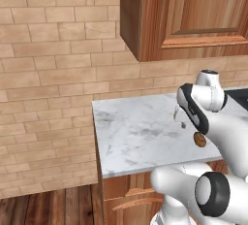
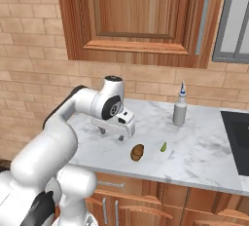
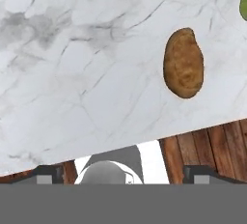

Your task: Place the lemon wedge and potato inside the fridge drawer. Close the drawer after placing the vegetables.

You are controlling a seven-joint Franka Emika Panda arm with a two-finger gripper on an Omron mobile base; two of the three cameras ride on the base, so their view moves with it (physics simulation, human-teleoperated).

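On the white marble bench (image 2: 204, 147), near its front edge, lies the potato (image 2: 137, 152). It's brown, oval & lies flat on its side. Nothing touches it. Just beside the potato, on the side toward the bottle, sits the lemon wedge (image 2: 164, 146), small & yellow-green, a bit apart from it. Further back from the potato, near the brick wall, stands a grey bottle (image 2: 180, 109) w/ a blue tip, upright. The gripper (image 2: 112, 135) hangs above the bench, to the other side of the potato from the wedge, not touching it. Its jaws are spread wide w/ nothing between them. Above the potato, on the wall, hangs a wood cupboard (image 2: 141, 15), door closed.
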